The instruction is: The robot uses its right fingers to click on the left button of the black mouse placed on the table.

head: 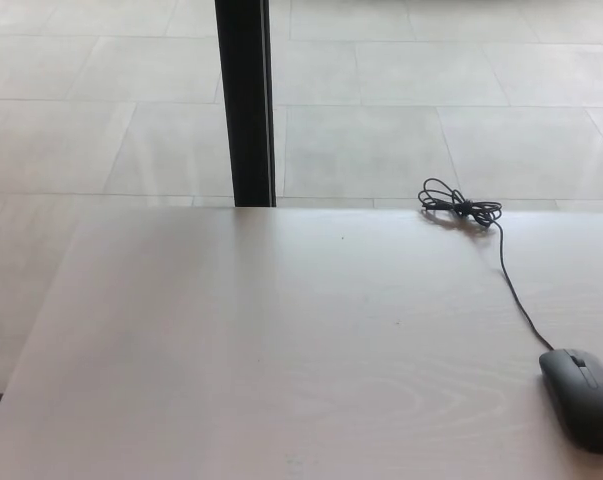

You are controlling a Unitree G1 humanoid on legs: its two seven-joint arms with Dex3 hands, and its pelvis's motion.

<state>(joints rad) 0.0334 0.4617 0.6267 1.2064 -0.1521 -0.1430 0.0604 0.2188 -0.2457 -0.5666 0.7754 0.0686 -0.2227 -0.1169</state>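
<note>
Neither hand shows in the head view, so you can't tell whether the fingers are spread, curled or holding anything. Nothing of either arm is in frame.

The black mouse [582,397] sits at the near right corner of the table [261,340], close to the right edge of the picture, nose pointing far and slightly left. Its cable [513,290] runs away to the far side and ends in a loose bundled coil [461,208] near the table's far edge.

Handling, as a judgement: it's a light plastic shell, rigid, smooth matte top, low rounded hump. It'll likely slide on the tabletop if you push sideways or forward, and the cable gives it little anchoring. So press straight down, don't shove. No grip needed, this is a tap, not a grasp.

Contact point: the left button is the front panel on the left side of the scroll wheel [579,362], the half nearer the table's middle. Land a fingertip towards the front of that panel, where travel should be easiest. Stay off the wheel and the seam. Light force; the switch should click with little effort.

Surfaces: the table is pale wood-grain laminate, flat, slightly glossy. Beyond it lie large pale floor tiles and one dark upright post [245,100] at the far edge, well clear of the mouse.
</note>
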